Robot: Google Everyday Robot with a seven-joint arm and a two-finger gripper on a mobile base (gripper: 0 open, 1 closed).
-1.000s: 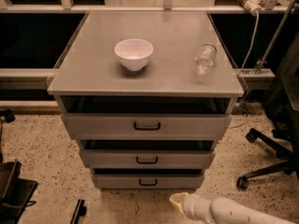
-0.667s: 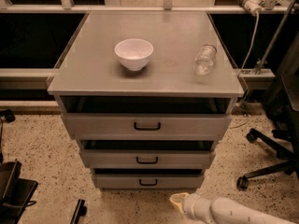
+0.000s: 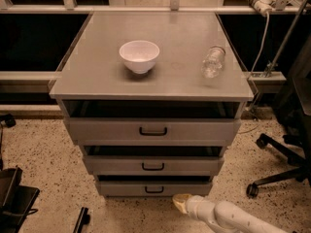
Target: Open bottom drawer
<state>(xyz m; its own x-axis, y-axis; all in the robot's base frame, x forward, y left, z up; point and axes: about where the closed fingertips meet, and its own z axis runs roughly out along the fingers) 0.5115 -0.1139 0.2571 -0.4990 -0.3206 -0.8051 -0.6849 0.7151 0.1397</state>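
Surroundings: a grey metal drawer cabinet stands at centre frame on a speckled floor. A white bowl sits upright on its top, and a clear plastic bottle lies on its side at 3 o'clock from the bowl, well apart from it. A black office chair base with castors stands at 3 o'clock from the lower drawers. Dark equipment occupies the 8 o'clock corner. A cable hangs from a socket block at 1 o'clock.

Obstructions: nothing stands between the gripper and the drawer fronts.

Visibility: the white arm is cut off by the bottom frame edge at 5 o'clock. Only the yellowish tip of the gripper shows, and whether it is released or clenched cannot be told. It is seen grasping nothing. The drawer interiors are in shadow. The chair and the dark equipment are cut off by the frame edges.

Task item: the bottom drawer is the lowest and narrowest of three stepped fronts, below the middle drawer and the top drawer. Its small black loop handle sits at mid-front. The gripper lies low at 4 o'clock from that handle, just beside the front's lower edge and clear of the handle. Contact with the front cannot be determined.
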